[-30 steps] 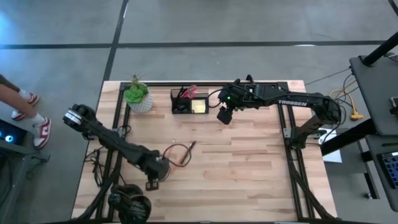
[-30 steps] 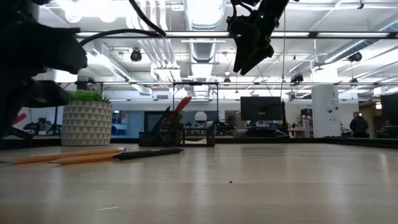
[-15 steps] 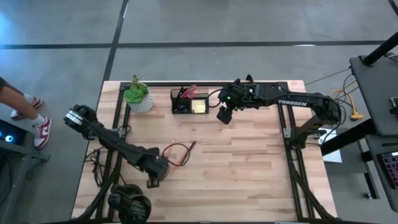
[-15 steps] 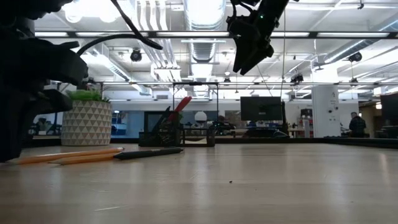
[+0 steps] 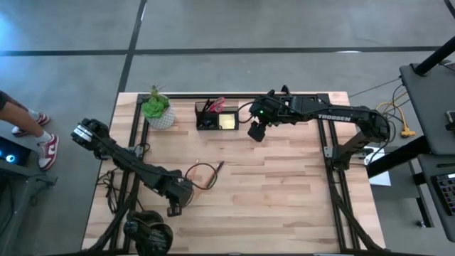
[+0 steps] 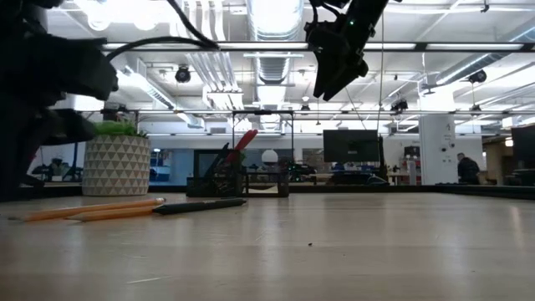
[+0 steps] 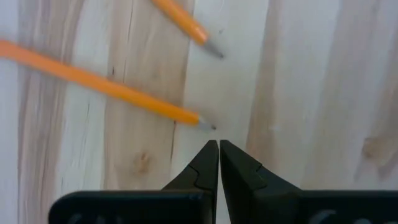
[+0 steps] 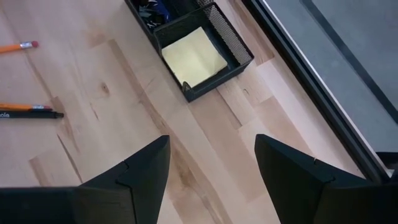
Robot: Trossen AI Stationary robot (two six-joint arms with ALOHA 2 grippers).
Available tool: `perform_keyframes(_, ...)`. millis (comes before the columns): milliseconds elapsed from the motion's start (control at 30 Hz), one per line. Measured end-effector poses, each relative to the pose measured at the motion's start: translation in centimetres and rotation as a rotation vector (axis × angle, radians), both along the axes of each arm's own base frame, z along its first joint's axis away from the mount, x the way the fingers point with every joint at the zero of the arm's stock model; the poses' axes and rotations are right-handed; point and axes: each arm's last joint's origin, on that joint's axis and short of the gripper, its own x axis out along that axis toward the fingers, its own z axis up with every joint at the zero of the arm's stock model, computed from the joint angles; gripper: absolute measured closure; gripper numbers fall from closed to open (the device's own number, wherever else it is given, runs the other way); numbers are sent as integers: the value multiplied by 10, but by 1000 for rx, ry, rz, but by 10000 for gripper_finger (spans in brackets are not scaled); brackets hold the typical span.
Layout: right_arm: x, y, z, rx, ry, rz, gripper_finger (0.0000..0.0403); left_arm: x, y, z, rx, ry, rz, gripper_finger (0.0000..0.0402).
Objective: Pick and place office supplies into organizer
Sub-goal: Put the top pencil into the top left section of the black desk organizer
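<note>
Two pencils [image 7: 106, 84] before left hand [image 7: 218, 148]

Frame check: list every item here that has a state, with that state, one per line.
Left end effector: shut, empty, low over the table by the pencil tips.
Right end effector: open, empty, raised beside the organizer.
Two orange wooden pencils: loose on the table.
Black pen: lying on the table.
Black mesh desk organizer: upright.
Yellow square sticky-note pad: flat inside the organizer.
Red-handled scissors: standing in the organizer.

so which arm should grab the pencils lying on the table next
Left. The left gripper hangs shut right at the pencils' tips; the right gripper is open beside the organizer.
</note>
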Motion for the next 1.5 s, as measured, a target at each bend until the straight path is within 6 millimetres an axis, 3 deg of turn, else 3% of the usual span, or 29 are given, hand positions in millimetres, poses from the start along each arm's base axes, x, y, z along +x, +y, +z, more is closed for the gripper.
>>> perform_keyframes(233, 0, 0, 0, -9, 2, -5, 172, 7, -4, 2, -8, -82, -32, 402)
perform_keyframes(500, 0, 0, 0, -8, 4, -5, 172, 4, -1, -10, 30, -45, -42, 402)
perform_keyframes(900, 0, 0, 0, -7, 5, -5, 172, 3, 1, -14, 69, -63, -23, 402)
perform_keyframes(1167, 0, 0, 0, 5, 0, -4, 172, 12, -3, -22, 46, -103, -13, 402)
perform_keyframes(1333, 1, -2, 2, 145, -65, -15, 172, 13, -3, -25, 46, -100, -14, 402)
perform_keyframes(1500, -4, -18, 1, 436, -140, 33, 172, 12, -3, -26, 48, -97, -15, 402)
